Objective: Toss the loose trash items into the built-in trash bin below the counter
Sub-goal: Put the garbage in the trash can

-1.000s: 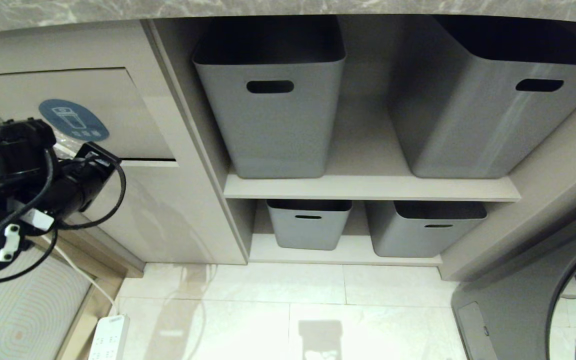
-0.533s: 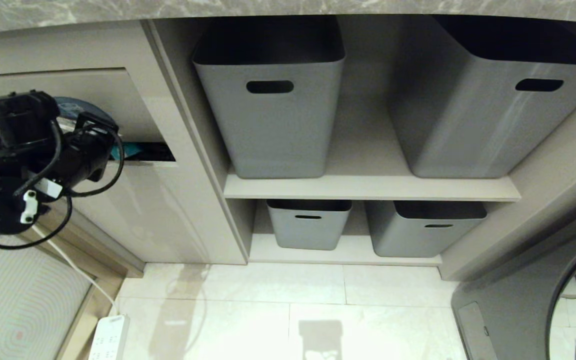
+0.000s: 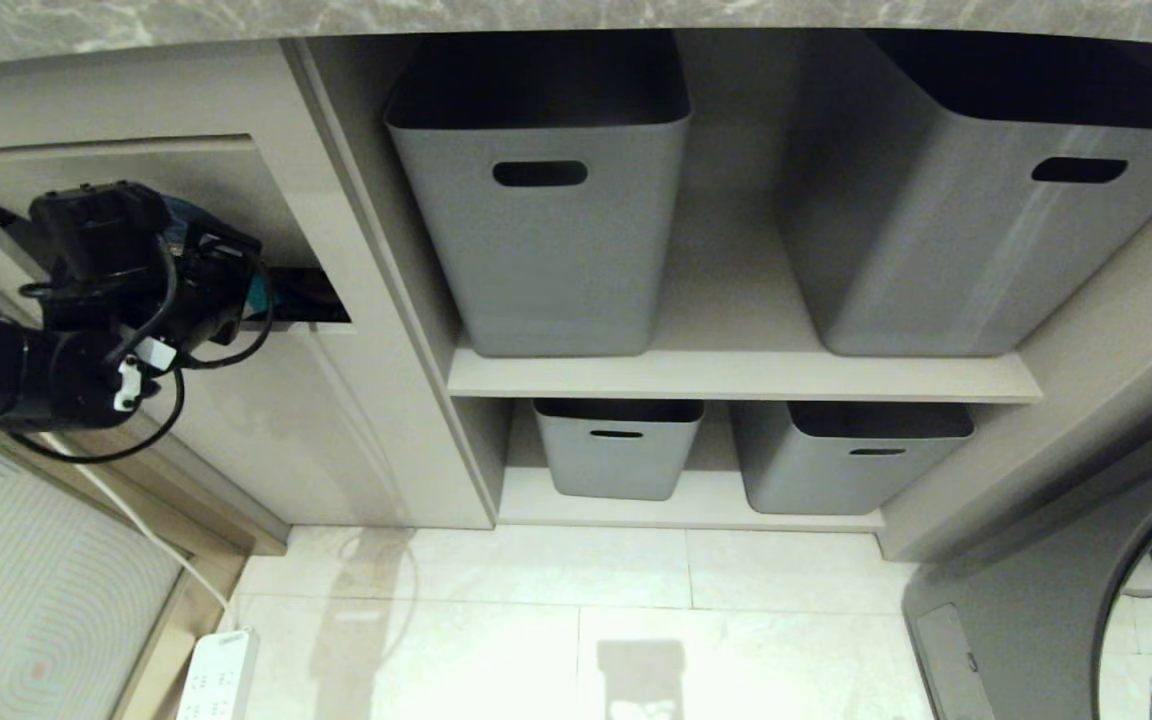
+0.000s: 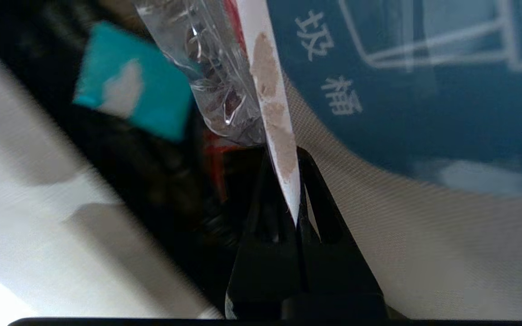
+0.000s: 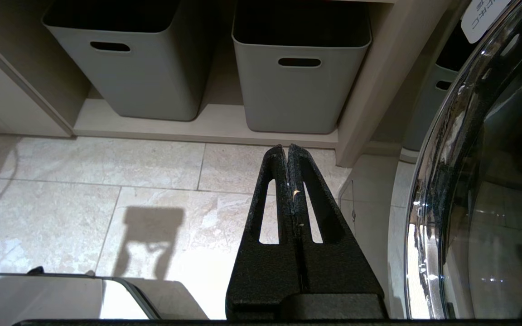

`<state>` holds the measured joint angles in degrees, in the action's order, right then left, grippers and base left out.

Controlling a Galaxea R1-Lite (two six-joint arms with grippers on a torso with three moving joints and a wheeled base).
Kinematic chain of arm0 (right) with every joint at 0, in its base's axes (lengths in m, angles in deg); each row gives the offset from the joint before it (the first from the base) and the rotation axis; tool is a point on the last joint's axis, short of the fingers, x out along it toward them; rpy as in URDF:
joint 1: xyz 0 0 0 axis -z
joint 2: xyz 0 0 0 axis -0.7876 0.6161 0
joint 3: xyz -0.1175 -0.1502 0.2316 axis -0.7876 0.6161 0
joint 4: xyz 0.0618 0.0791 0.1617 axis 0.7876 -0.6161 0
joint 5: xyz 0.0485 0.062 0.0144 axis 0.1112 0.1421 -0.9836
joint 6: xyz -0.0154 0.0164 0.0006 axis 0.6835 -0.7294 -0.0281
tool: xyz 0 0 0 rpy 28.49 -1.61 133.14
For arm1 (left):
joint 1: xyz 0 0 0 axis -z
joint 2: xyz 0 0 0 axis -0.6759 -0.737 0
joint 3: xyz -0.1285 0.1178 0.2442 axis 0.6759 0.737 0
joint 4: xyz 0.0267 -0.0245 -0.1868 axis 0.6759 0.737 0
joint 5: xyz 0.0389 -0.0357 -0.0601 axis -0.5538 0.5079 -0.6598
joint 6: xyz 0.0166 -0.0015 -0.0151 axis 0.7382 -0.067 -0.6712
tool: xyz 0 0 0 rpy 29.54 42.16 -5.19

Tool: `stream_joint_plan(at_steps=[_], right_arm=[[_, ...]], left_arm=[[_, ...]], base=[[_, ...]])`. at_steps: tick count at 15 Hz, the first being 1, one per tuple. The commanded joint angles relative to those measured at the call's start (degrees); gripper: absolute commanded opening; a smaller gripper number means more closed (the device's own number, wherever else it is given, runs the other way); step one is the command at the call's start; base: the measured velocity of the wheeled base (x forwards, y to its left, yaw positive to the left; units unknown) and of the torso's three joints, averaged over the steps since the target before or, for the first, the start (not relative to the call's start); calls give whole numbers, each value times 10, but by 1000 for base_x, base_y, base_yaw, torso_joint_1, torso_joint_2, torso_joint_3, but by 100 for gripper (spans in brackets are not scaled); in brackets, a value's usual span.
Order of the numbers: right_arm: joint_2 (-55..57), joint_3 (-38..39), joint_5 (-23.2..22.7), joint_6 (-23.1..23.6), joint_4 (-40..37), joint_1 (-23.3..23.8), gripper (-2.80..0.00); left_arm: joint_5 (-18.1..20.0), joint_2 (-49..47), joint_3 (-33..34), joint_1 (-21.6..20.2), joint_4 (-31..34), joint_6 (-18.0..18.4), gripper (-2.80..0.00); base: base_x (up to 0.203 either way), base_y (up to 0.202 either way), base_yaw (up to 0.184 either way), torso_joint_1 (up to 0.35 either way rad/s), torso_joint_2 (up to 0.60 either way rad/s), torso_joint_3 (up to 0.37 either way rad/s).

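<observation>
Now the left hand [image 4: 298, 199] is clenched on a clear white-edged wrapper [image 4: 261, 81], pressing the trash bin's swing flap [image 3: 186, 175] inward; a teal-faced cardboard scrap [image 4: 132, 102] shows in the dark slot. Rightward, grey tubs [image 3: 546, 200] fill the shelves. The right hand [image 5: 288, 156] hangs closed and empty above the floor tiles.

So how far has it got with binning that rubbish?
Partway. Done: the flap of the built-in trash bin is pushed inward, leaving a dark opening. In hand: the left gripper sits at that opening, shut on a clear wrapper with a white edge; a teal scrap shows beyond it, in the dark opening. Left: letting go. The right gripper hangs idle over the floor.
</observation>
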<state>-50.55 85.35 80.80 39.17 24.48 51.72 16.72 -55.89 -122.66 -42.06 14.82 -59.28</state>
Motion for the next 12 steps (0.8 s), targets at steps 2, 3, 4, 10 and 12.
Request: stream_joint_plan(at_steps=[2, 3, 4, 10, 12], right_arm=[[-1, 0, 0, 0, 0, 0, -280], [-1, 0, 0, 0, 0, 0, -280], [-1, 0, 0, 0, 0, 0, -280], [-1, 0, 0, 0, 0, 0, -280], [-1, 0, 0, 0, 0, 0, -280]], left_arm=[[1, -24, -37, 1, -2, -9, -280], [1, -30, -45, 1, -2, -8, -280], [1, -35, -54, 1, -2, -8, -280], [3, -76, -100, 2, 0, -5, -280], [6, -77, -102, 2, 10, -5, -280]], base=[[0, 0, 0, 0, 0, 0], [0, 0, 0, 0, 0, 0], [0, 0, 0, 0, 0, 0], [0, 0, 0, 0, 0, 0], [0, 0, 0, 0, 0, 0]])
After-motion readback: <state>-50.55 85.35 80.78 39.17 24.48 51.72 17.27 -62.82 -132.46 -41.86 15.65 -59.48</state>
